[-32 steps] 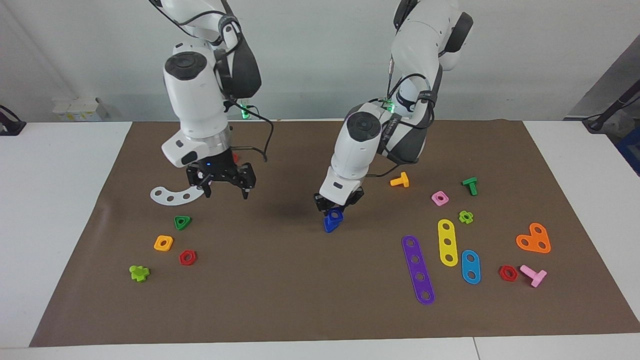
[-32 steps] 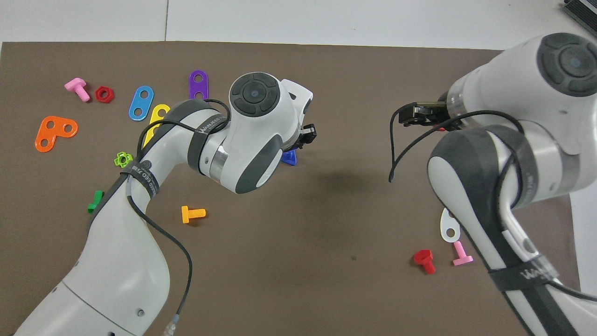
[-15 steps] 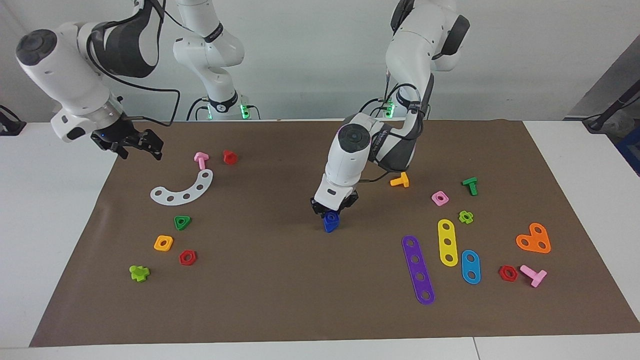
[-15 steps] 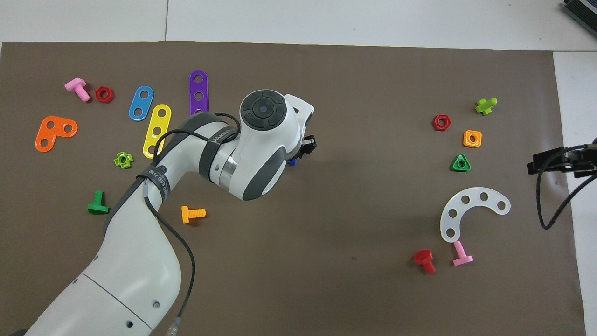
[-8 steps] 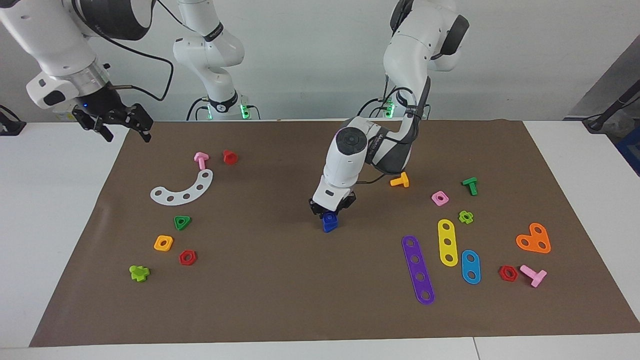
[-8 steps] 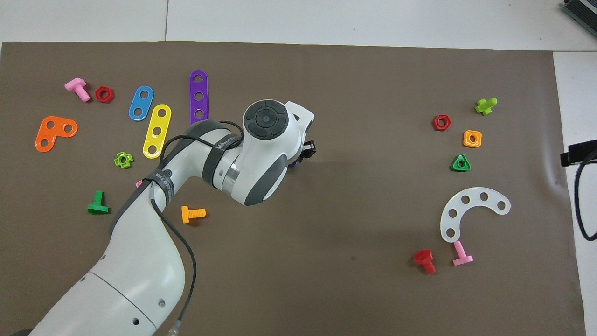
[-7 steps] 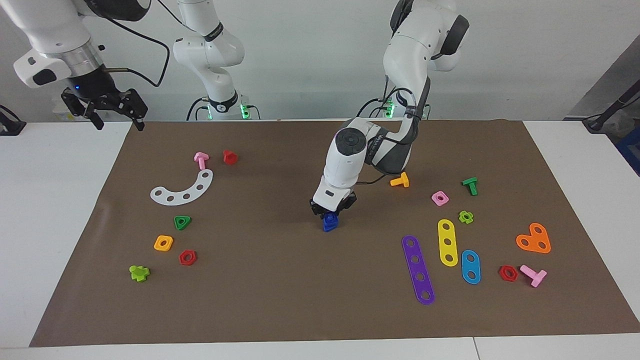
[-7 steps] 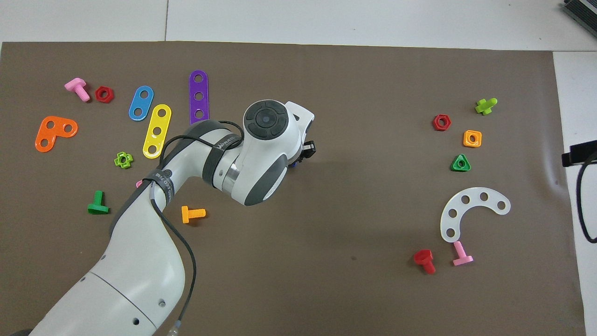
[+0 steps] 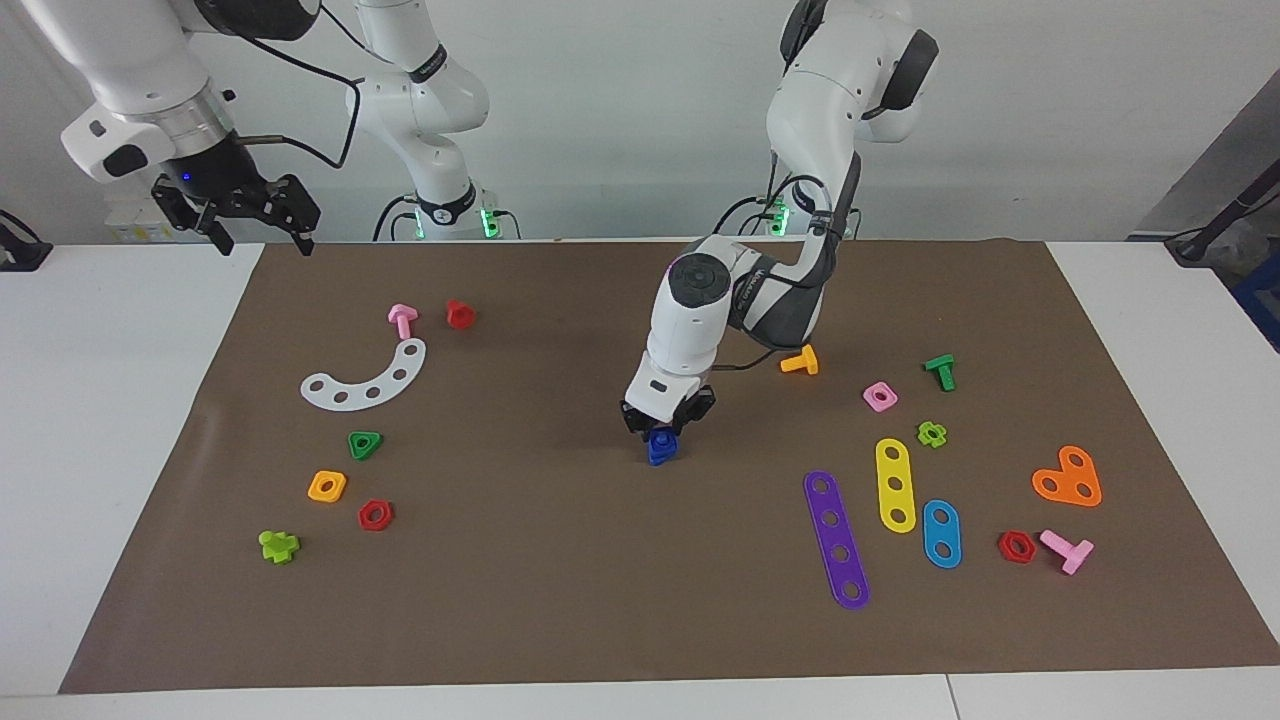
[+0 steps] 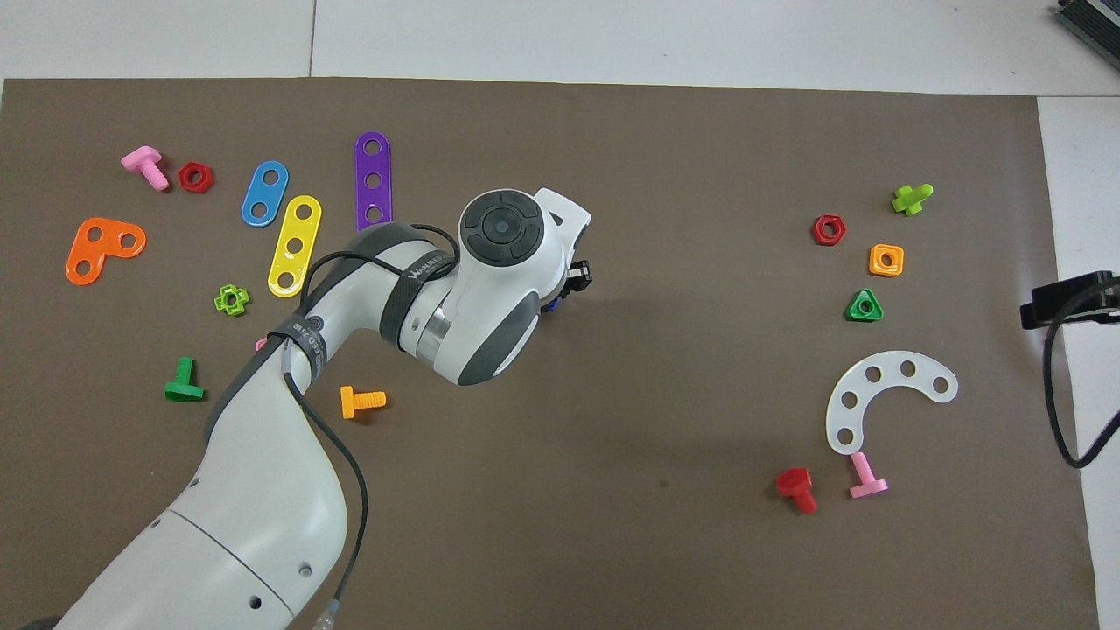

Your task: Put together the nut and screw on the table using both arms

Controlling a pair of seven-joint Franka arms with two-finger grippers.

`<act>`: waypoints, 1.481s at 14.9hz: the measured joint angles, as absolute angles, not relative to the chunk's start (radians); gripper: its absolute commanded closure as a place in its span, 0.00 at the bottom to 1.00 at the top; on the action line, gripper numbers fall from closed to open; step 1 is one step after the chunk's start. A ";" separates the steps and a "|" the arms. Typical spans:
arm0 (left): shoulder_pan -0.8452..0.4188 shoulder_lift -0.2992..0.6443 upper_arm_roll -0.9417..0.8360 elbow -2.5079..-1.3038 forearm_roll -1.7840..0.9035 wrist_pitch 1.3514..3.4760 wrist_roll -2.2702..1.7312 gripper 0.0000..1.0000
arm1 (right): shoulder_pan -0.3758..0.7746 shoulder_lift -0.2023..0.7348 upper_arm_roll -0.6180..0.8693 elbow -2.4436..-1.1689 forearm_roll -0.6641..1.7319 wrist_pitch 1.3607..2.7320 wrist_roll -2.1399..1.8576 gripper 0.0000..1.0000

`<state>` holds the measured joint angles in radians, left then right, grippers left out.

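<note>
Brown mat (image 9: pixel 560 600) on white table (image 9: pixel 110 400), grey wall, right end effector (image 9: pixel 262 232) spread, left end effector (image 9: pixel 667 428) unclear.

We list a matt brown mat (image 9: pixel 560 600), glossy white arm shells (image 10: pixel 262 499), and smooth plastic pieces such as the purple strip (image 9: pixel 836 540).

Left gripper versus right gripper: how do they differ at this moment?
Place: the left gripper is over the middle of the mat, while the right gripper hangs over the mat's edge at the right arm's end.
Height: the left gripper is low, right at the blue nut and screw; the right gripper is raised, its fingers open and empty.
Both are black and two-fingered.
</note>
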<state>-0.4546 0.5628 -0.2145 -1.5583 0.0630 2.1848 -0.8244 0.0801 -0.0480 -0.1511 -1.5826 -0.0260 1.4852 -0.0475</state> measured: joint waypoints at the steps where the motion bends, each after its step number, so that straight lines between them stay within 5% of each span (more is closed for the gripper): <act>1: -0.455 0.563 -0.214 -1.558 0.066 2.186 -0.824 0.00 | 0.087 -0.048 -0.151 -1.585 -0.026 1.485 -0.043 0.00; 9: -0.407 0.545 -0.190 -1.400 0.073 1.922 -0.791 0.00 | 0.095 -0.054 -0.155 -1.608 -0.026 1.485 -0.022 0.00; 16: -0.134 0.362 -0.188 -1.369 0.047 1.653 -0.284 0.00 | 0.111 -0.061 -0.151 -1.609 -0.025 1.485 -0.022 0.00; 22: 0.111 0.295 -0.182 -1.448 0.043 1.626 0.107 0.00 | 0.111 -0.061 -0.151 -1.609 -0.025 1.485 -0.022 0.00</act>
